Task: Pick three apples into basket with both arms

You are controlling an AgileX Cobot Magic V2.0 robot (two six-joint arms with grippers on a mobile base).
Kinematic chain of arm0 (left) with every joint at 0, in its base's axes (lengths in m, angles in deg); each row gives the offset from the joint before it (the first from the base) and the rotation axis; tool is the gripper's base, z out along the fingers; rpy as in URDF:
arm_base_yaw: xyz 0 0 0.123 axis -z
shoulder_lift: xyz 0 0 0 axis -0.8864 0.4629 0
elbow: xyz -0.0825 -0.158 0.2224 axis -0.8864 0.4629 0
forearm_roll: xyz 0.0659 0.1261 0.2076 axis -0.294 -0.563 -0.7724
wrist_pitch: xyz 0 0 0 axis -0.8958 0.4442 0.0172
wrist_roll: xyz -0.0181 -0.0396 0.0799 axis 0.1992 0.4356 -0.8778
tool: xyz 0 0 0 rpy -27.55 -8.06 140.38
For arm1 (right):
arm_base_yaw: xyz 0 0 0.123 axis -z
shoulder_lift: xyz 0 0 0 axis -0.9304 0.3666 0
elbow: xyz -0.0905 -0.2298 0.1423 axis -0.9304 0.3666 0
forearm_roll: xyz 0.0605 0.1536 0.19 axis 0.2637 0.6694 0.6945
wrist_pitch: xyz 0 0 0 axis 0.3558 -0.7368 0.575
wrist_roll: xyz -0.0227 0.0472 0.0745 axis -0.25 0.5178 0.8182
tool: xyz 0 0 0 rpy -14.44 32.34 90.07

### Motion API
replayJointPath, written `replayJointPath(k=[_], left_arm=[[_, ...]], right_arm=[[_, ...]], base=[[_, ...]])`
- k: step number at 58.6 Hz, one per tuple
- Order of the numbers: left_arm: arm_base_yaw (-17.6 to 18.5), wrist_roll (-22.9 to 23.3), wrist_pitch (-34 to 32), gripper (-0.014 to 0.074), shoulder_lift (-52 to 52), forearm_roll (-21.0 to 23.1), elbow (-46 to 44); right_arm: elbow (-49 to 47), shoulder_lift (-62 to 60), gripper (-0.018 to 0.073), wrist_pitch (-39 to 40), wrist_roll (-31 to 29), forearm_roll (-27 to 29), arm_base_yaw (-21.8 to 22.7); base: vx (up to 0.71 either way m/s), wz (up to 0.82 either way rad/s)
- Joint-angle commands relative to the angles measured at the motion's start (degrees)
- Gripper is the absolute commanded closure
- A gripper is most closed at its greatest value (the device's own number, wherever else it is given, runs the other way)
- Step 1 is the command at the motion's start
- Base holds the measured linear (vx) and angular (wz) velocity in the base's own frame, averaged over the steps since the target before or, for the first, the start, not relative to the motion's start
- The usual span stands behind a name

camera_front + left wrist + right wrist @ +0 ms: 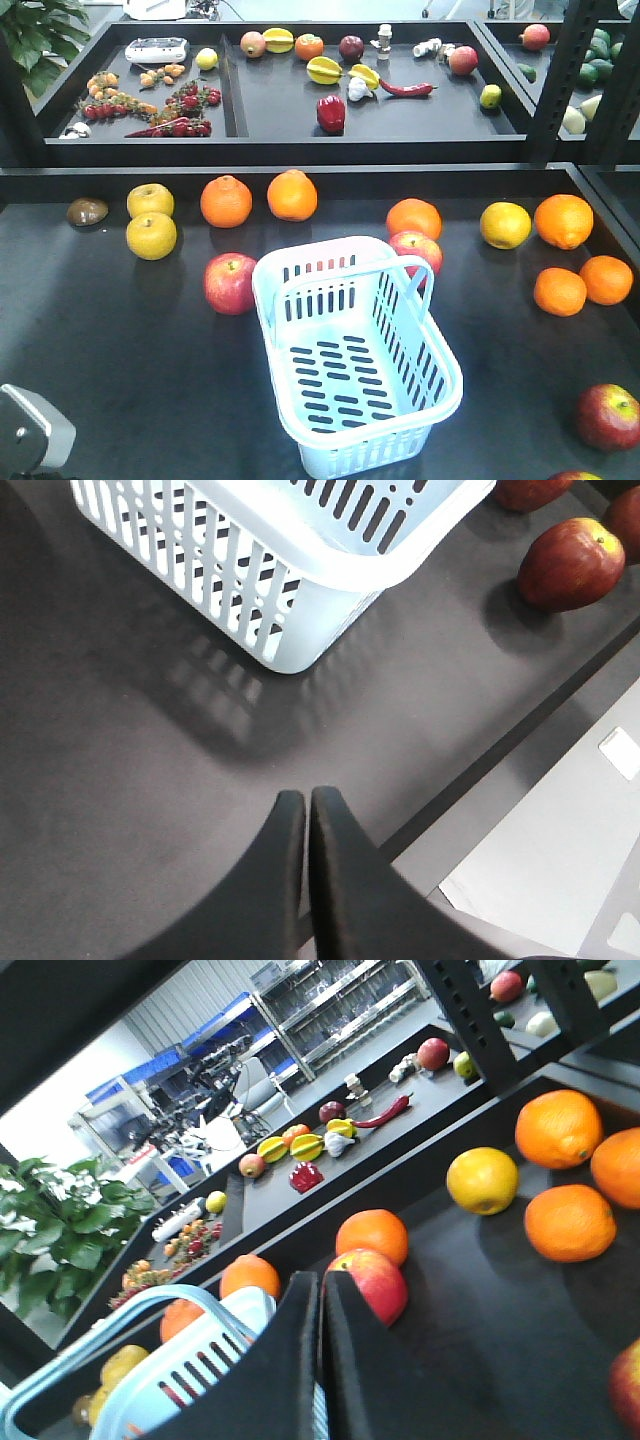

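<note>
Right wrist view sets an apple (378, 1278) just beyond the right gripper (319, 1282), the nearer one, jaws pressed together (the left gripper (306, 798) likewise), with the empty basket (190, 1365) leftward.

Black table (110, 370), pale-blue basket (360, 452) at centre, red apples (230, 283), oranges (226, 201), yellow fruits (151, 236) around it

The pale-blue basket (350, 450) stands upright and empty mid-table, slightly askew. The left apple (230, 283), red, sits just beside its rear corner. The rear apple (408, 243) peeks from behind the handle, perhaps touching. The right apple (607, 416) lies well apart.
</note>
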Motion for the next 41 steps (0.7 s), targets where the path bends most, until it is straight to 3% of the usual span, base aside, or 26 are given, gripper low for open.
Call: replayJointPath(k=[1,9,23,34,41], left_arm=[[0.25,0.31,-3.07,0.0602,-0.37,1.33,-1.32],[0.25,0.31,-3.07,0.0602,-0.37,1.33,-1.32],[0.25,0.31,-3.02,0.0602,-0.37,1.32,-1.32],[0.25,0.31,-3.02,0.0602,-0.37,1.32,-1.32],[0.25,0.31,-3.02,0.0602,-0.37,1.32,-1.32]], right_arm=[[-2.73,-0.67,0.0564,3.25,-0.88,0.78,0.24],[-11.73,1.27,0.0564,-5.85,-5.12,-3.17,0.24],[-30.2,14.54,0.0564,-29.55,-6.33,-16.8,0.24],[-34.97,19.36,0.0564,-30.1,-6.51,-20.33,0.24],[-36.42,22.85,0.0559,-35.51,-6.38,-20.57,0.24]], base=[[0.0,0.0],[0.0,0.0],[0.0,0.0],[0.0,0.0],[0.0,0.0]])
